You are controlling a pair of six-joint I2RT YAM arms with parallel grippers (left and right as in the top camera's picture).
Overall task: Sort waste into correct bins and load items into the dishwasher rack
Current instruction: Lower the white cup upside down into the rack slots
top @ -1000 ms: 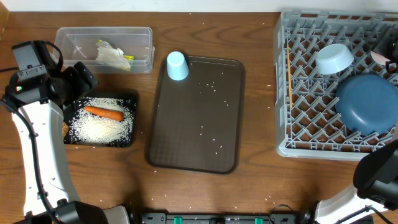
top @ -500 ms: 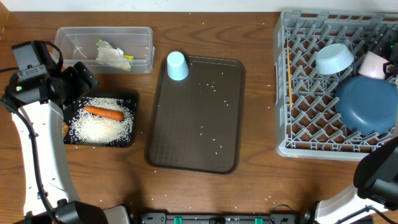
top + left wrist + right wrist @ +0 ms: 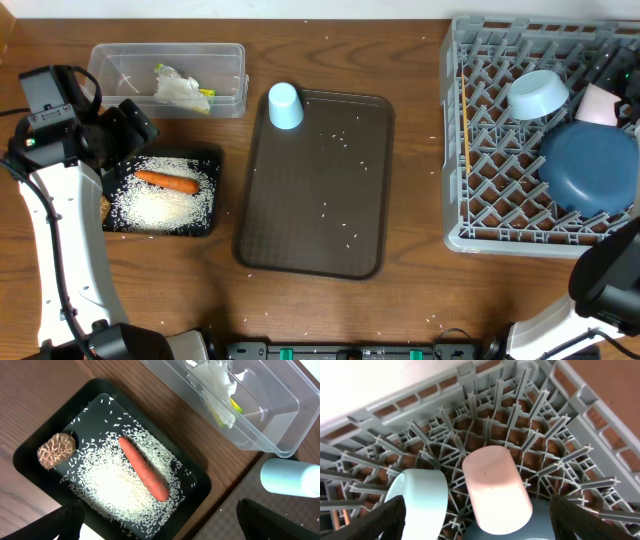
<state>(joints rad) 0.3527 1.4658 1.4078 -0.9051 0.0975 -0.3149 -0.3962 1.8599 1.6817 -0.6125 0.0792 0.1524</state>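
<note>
Right gripper (image 3: 477,515) stood wide open on nothing, fingers clear either side of the small pink cup (image 3: 495,487), which leaned between the dishwasher rack (image 3: 520,425) pegs, seemingly seated; left gripper (image 3: 160,515) hung wide and empty over the black tray (image 3: 30,452).

Upper right of the overhead view: large grey plastic rack (image 3: 480,130), moulded and matt. In it lie a big dark-blue round plate (image 3: 590,165) and a white bowl (image 3: 537,93), both smooth with a dull sheen, and a small pink cup (image 3: 495,490), smooth and matt.

Centre: brown serving tray (image 3: 300,220), plastic, finely gridded.

Left: shallow black rectangular tray (image 3: 27,452), smooth and glossy; clear plastic rectangular tub (image 3: 120,60), transparent and shiny. Orange carrot (image 3: 143,468) smooth; small brown food lump (image 3: 56,450) wrinkled and rough; crumpled white tissue (image 3: 215,375) soft paper.

Table (image 3: 400,320): brown wood, visible grain.
</note>
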